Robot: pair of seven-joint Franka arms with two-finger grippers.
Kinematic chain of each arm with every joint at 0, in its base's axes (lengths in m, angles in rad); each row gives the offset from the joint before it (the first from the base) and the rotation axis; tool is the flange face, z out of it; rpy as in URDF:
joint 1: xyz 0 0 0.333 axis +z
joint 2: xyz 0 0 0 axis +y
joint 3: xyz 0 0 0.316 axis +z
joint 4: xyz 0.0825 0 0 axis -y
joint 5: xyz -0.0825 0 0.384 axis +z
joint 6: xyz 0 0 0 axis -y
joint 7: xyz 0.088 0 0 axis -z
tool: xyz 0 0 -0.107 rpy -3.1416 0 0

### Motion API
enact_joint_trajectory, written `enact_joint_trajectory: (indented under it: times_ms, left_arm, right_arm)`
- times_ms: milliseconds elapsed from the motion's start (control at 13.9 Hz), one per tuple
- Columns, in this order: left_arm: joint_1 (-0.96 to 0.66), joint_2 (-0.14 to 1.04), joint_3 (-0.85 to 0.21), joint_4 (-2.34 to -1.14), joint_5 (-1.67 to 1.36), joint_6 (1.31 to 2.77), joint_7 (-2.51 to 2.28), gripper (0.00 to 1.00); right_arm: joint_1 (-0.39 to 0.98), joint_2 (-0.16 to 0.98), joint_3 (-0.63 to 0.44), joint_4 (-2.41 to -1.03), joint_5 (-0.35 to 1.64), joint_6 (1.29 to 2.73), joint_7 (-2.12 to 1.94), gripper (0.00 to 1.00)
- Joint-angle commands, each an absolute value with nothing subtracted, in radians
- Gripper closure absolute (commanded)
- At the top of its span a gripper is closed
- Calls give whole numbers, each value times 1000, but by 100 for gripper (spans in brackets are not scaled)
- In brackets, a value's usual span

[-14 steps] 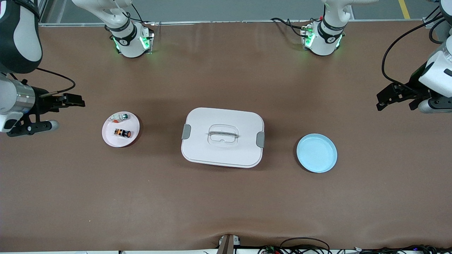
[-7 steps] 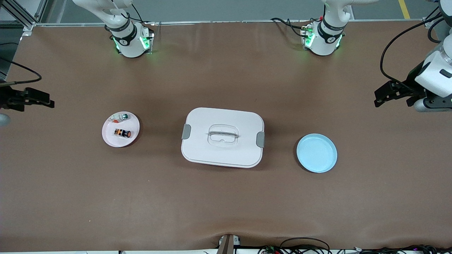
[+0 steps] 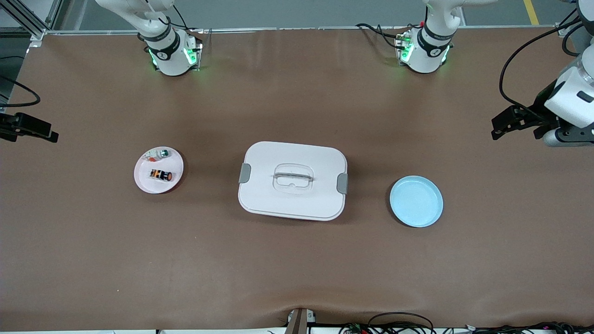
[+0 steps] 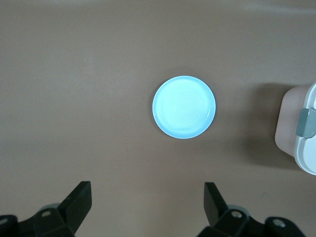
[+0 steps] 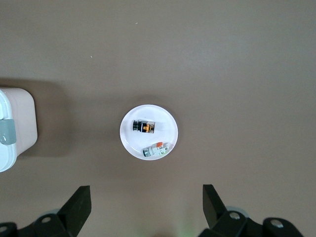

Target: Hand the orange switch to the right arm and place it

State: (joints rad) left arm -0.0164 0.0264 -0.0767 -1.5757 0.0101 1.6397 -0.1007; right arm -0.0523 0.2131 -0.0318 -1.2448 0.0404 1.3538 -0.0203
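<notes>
A white lidded box [image 3: 292, 181] sits between pink plate [image 3: 145, 183] and blue plate [image 3: 416, 201].

The left claw [image 4: 145, 207] hangs high over the brown counter [image 4: 74, 74], fingers [image 4: 79, 200] spread wide and holding nothing. A light blue plate [image 4: 183, 106] lies below, with a white box's [image 4: 305, 129] grey-latched corner apart from it.
</notes>
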Motion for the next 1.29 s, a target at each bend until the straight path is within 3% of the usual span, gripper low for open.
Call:
enact_joint_trajectory:
  times_ms: [0,718,1221]
  left_arm:
    - [-23,29,-72,-1555,5,1617,-103,0]
    - [-21,26,-66,-1554,6,1609,-101,0]
    - [-20,28,-66,-1555,6,1609,-101,0]
  right_arm:
    - [-66,219,-23,-1221,32,1322,2,0]
    - [-64,117,-18,-1333,28,1361,-28,0]
    - [-28,-3,-23,-1515,29,1460,-28,0]
